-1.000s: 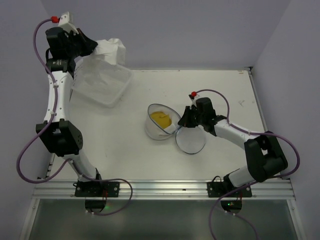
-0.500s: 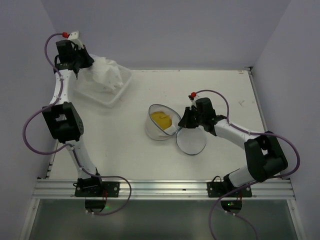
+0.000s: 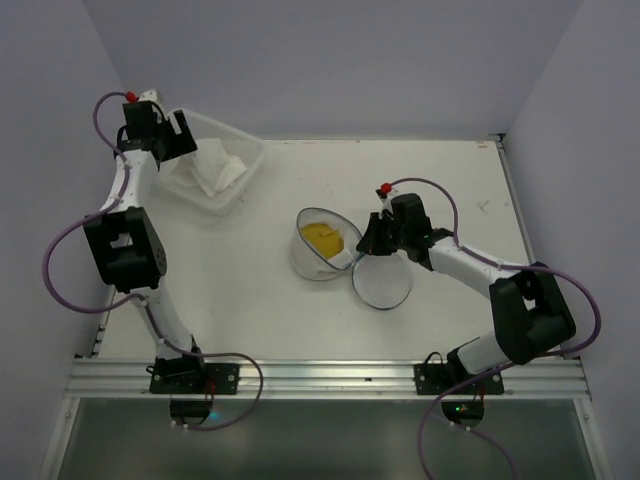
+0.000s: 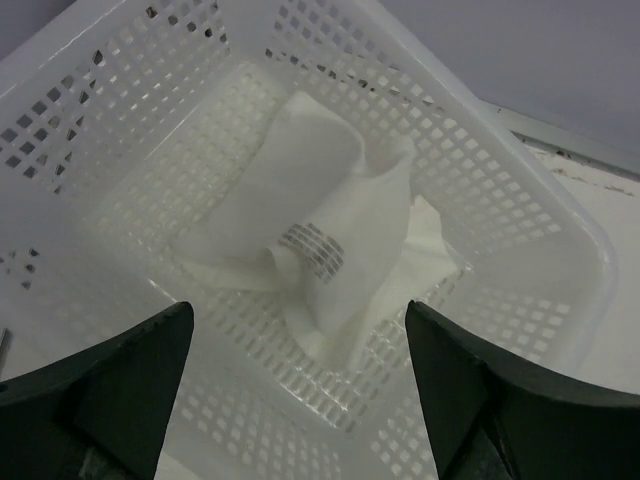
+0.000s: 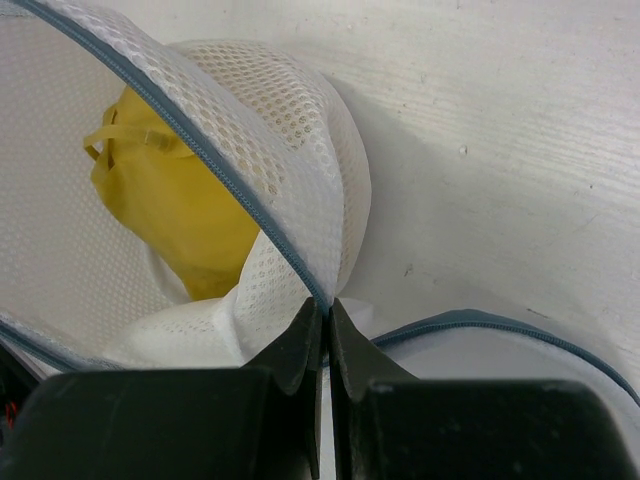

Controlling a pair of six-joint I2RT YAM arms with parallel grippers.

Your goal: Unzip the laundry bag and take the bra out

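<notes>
The laundry bag [image 3: 312,262] lies open mid-table as two mesh bowls joined at a dark zipper rim [image 5: 180,130]; the flat half [image 3: 382,284] lies on the near side. A yellow bra [image 3: 322,238] [image 5: 170,200] sits inside the taller half. My right gripper [image 3: 362,250] [image 5: 326,305] is shut on the bag's zipper rim where the halves meet. At the far left, my left gripper [image 3: 172,142] [image 4: 298,310] hangs open over the white lattice basket [image 3: 246,168] [image 4: 480,190]. A crumpled white garment [image 3: 214,168] [image 4: 320,220] lies loose in the basket, below the fingers.
The basket stands at the table's far left corner against the wall. A metal rail [image 3: 330,378] runs along the near edge with both arm bases. The walls close in at the back and both sides.
My left gripper carried the white garment down over the basket and opened; the garment now lies in the basket. The right arm and the bag have not moved.
</notes>
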